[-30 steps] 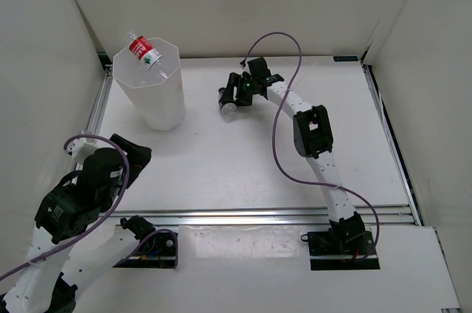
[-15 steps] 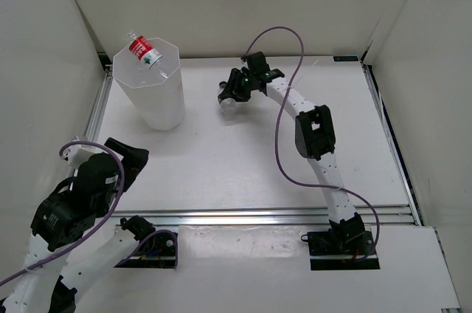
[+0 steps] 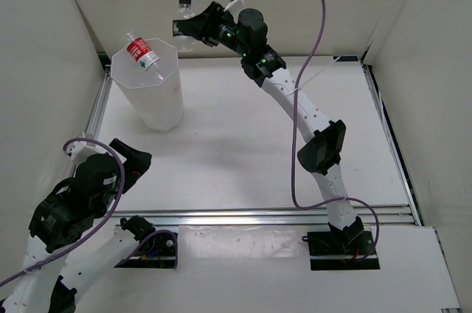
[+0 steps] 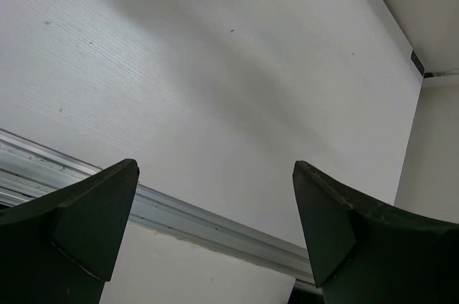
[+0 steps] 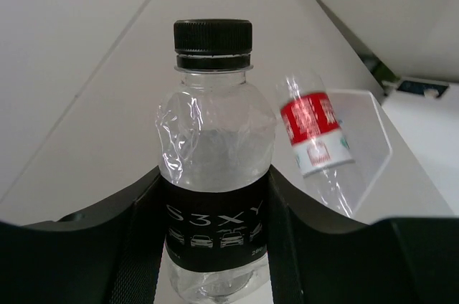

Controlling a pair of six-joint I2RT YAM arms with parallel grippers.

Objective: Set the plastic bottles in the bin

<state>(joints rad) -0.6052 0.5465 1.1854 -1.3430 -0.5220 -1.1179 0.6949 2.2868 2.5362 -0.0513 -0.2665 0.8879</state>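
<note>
The right gripper [image 3: 186, 27] was clenched on the black-label bottle [image 3: 184, 12], its jaws pressed against the label on either side; the bottle stood upright in that grip, black cap on top, clear of the table [image 3: 243, 143] and high over its far left part; it hung near the bin [image 3: 155, 102], a little to the right of the rim. The bin itself stood on the table by the far left corner; a red-label bottle [image 3: 140, 52] lay tilted in its mouth, the upper end poking above the rim. The left gripper [image 4: 215, 225] hung over the near left of the table, above the aluminium rail [image 4: 179, 211] along the near edge; its jaws were spread wide with nothing between them.
</note>
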